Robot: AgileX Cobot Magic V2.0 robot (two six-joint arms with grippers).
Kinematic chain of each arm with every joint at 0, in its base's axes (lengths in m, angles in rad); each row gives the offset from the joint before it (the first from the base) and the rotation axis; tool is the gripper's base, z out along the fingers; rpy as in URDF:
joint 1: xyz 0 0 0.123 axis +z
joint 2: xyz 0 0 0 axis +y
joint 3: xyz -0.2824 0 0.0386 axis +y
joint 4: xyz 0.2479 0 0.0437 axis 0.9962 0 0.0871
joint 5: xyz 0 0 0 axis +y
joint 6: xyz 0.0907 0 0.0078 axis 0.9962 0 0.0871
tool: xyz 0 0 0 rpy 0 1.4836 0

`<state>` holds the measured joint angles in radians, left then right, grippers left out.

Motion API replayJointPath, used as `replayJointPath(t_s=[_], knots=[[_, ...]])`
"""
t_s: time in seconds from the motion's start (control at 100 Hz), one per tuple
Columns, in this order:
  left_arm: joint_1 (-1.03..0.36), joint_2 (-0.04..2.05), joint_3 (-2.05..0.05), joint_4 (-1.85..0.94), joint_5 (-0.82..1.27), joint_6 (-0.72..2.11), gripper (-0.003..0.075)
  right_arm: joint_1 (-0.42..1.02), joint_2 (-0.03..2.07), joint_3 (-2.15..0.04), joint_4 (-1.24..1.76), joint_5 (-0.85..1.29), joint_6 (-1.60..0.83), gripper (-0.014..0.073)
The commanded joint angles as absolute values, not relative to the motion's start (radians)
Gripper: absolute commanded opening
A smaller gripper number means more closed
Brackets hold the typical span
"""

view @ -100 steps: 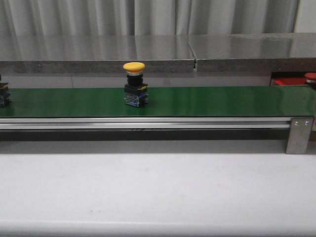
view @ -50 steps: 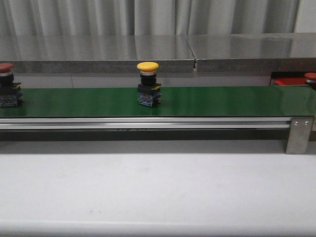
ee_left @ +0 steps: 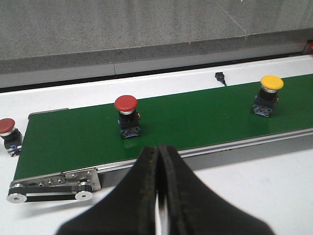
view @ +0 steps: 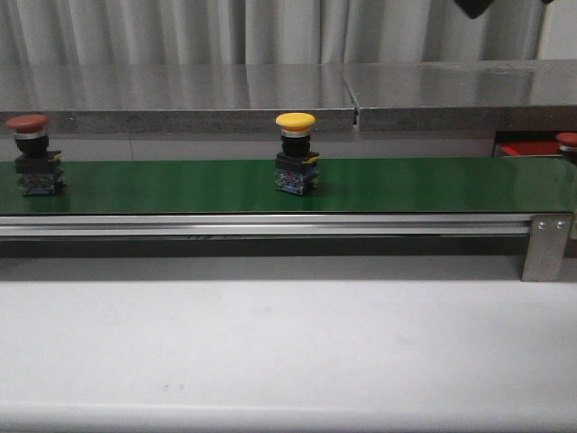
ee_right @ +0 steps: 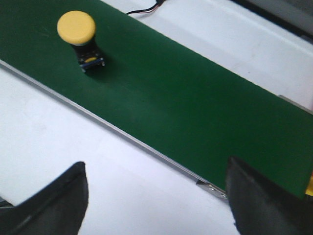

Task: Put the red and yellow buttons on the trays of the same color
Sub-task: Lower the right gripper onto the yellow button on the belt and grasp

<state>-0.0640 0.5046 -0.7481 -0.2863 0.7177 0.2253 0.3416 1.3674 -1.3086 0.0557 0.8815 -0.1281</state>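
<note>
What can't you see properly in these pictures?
- Red tray, front view: only a corner shows behind the green belt.
- Red button at the right edge, front view: cut off by the frame.
- Yellow tray: only a sliver shows at the right edge of the right wrist view.
- Right gripper, right wrist view: blurred, jaws apart.

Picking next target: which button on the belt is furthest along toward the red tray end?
The yellow-capped button mid-belt. The red-capped one sits at the belt's left end, farthest from the red tray.

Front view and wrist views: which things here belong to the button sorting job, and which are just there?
Job:
yellow button
red button on the belt
second red button off the belt's end
red tray
yellow tray

Just there:
green belt
grey ledge
black cable end
</note>
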Motion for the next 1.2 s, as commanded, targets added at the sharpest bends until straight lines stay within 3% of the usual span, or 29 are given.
replayJointPath(t_s=[0.0,0.43,0.98,1.07,1.19], knots=[[-0.072,0.510,-0.771,-0.302,0.640,0.213,-0.0020,0.359,1.408,-1.403,0.078,0.884,-0.136,0.0595],[-0.072,0.510,-0.771,-0.302,0.640,0.213,-0.0020,0.377,1.719,-1.699,0.265,1.097,-0.288,0.0595],[-0.072,0.510,-0.771,-0.302,0.640,0.213,-0.0020,0.377,1.890,-1.750,0.223,0.897,-0.324,0.0591],[-0.072,0.510,-0.771,-0.302,0.640,0.213,-0.0020,0.377,1.903,-1.750,0.212,0.897,-0.324,0.0516],[-0.072,0.510,-0.771,-0.302,0.640,0.213,-0.0020,0.374,1.909,-1.750,0.199,0.892,-0.323,0.0279]])
